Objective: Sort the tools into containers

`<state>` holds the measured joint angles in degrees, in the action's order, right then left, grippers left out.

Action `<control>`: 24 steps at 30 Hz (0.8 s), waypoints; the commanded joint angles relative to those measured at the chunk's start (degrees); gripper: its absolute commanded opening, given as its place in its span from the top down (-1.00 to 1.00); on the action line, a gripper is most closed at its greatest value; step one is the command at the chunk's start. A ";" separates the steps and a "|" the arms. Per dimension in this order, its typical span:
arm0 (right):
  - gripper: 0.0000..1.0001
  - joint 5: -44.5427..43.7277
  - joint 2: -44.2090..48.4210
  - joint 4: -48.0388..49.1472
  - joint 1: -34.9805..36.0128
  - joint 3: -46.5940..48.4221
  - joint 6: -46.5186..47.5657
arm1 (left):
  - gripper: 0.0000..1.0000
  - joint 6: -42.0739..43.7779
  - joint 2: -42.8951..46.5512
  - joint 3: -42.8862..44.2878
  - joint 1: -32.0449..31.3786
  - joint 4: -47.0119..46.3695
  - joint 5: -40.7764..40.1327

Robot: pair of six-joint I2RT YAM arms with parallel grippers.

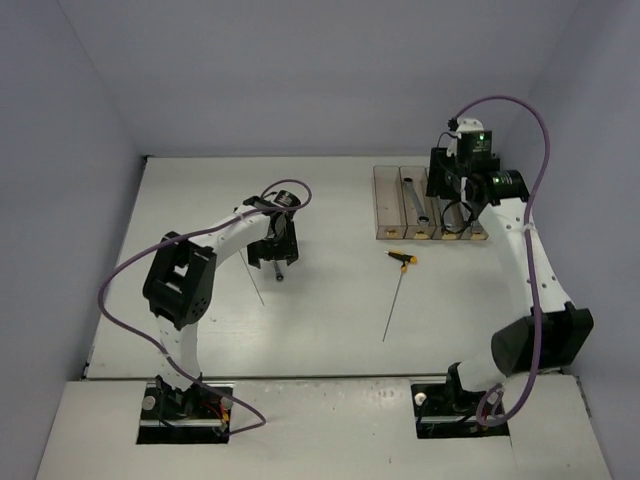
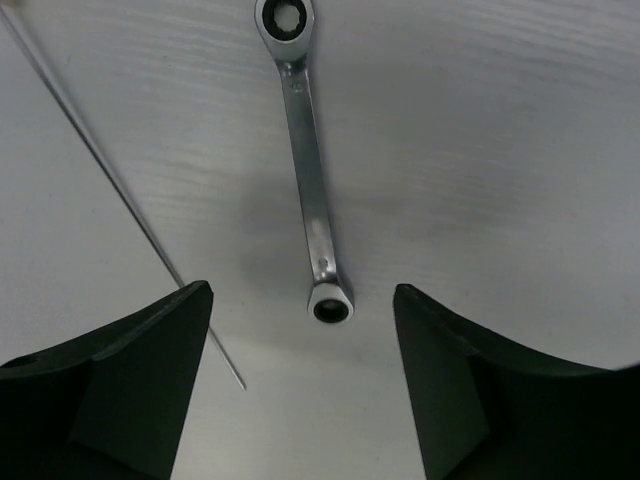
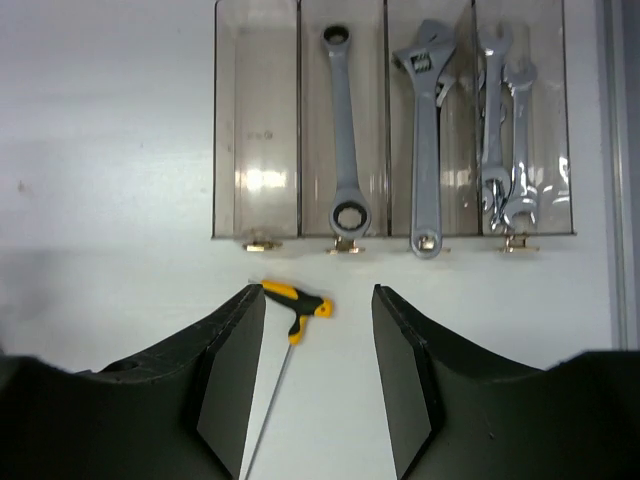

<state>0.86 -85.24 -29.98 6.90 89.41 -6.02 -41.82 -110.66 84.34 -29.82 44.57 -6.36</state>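
Well, the white table carries everything. The row of four clear brownish containers lies toward its far right corner, long sides running from the far edge toward the near edge.

My right pincer hangs just on the near side of that row, fingers about half open and gripping nothing. My left pincer hovers over the left-centre of the table, well apart from the bins, likewise released and empty.

Counting from the left edge, the third bin holds an adjustable spanner, the second a ratchet wrench, and the fourth several smaller silver wrenches.

A second, loose ratchet wrench lies flat on the table, one ring end between my left fingers. It touches neither of them.

A yellow-black T-handle driver lies on the table near the bins' near ends, its handle well below my right fingers and its rod running toward the near edge. A thin metal rod lies beside the loose wrench on its left; I cannot see a handle.

Smallest are the yellow marks, one at each bin's near end.
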 commanded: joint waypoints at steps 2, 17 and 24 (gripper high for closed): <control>0.11 2.36 7.27 1.33 0.48 -8.65 -0.92 | -0.28 -1.16 -3.27 4.94 2.73 -0.71 0.56; 0.09 5.73 14.40 1.50 0.53 -16.86 -1.97 | 0.46 -4.29 -6.36 1.08 3.58 -5.42 2.82; 0.09 7.88 13.18 2.19 0.65 -17.61 -2.49 | 0.93 -5.65 -5.73 -1.36 2.57 -6.77 3.21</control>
<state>6.15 -72.03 -30.41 7.22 71.95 -7.66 -45.67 -116.60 85.59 -26.37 37.71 -3.95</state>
